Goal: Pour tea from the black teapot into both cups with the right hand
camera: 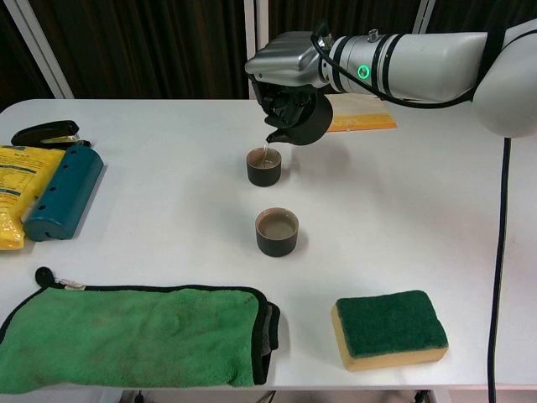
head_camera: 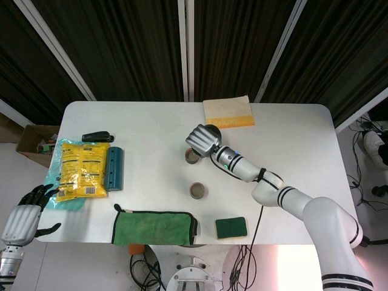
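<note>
1. The right hand (camera: 284, 67) holds the black teapot (camera: 298, 122) from above, with its fingers closed around the pot, over the far cup (camera: 263, 166) on the white counter (camera: 168, 218).
2. The teapot hangs in the air, tilted, and its spout (camera: 271, 137) points down and to the left in the chest view, directly above the mouth of the far cup. A thin stream of tea seems to fall into it.
3. The long axis of the pot, from back to spout, slopes down toward the cup, so I judge the pouring is now going on.
4. To do this step well, the hand should keep the spout centred over the cup and low, and tilt slowly. It should level the pot before the tea reaches the rim.
5. The near cup (camera: 277, 231) stands apart, closer to the robot, and already shows pale liquid inside, so probably this is the last cup.
6. The left hand (head_camera: 25, 212) hangs beside the counter with fingers spread and holds nothing.
</note>
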Available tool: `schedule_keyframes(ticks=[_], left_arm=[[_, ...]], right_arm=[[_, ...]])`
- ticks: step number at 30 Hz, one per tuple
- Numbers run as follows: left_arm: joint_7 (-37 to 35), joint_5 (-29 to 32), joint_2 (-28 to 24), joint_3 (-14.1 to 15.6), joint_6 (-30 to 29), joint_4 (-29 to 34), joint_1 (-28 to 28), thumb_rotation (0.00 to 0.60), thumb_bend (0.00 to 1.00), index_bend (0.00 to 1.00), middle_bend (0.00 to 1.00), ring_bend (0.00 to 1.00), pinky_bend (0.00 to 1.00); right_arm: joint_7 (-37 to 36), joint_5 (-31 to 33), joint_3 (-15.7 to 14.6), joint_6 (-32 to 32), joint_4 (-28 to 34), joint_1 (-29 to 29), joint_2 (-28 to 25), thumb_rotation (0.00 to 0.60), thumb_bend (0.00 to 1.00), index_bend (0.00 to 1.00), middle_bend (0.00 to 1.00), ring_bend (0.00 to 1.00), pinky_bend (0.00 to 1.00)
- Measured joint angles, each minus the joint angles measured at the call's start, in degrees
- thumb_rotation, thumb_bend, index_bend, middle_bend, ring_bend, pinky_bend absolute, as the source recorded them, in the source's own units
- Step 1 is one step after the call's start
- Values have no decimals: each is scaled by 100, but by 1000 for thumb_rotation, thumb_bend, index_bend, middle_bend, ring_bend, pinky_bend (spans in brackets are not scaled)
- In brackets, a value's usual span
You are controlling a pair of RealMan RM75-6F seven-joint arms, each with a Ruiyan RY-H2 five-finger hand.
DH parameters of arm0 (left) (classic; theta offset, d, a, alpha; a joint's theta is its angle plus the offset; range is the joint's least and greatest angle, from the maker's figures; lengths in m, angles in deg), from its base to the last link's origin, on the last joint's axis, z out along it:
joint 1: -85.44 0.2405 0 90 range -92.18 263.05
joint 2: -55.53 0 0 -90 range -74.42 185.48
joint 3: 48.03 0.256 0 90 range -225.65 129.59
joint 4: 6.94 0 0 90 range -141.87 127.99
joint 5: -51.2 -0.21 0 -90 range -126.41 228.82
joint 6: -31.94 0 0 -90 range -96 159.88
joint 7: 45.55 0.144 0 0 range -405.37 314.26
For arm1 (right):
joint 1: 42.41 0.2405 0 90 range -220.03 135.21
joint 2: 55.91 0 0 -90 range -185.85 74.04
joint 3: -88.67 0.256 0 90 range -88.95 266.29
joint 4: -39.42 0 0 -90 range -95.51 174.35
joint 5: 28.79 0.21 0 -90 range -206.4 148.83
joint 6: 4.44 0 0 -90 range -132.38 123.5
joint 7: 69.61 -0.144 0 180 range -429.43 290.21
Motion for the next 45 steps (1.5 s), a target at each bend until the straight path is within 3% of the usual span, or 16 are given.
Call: schedule_keyframes(ticks=[45], left_arm=[[-10,-14,-2,3,-2,0,-2,600,71,209,107,89,218]], right_arm=[[654,189,75,-184,208,93,-54,600,477,1000,1000,1000,769]])
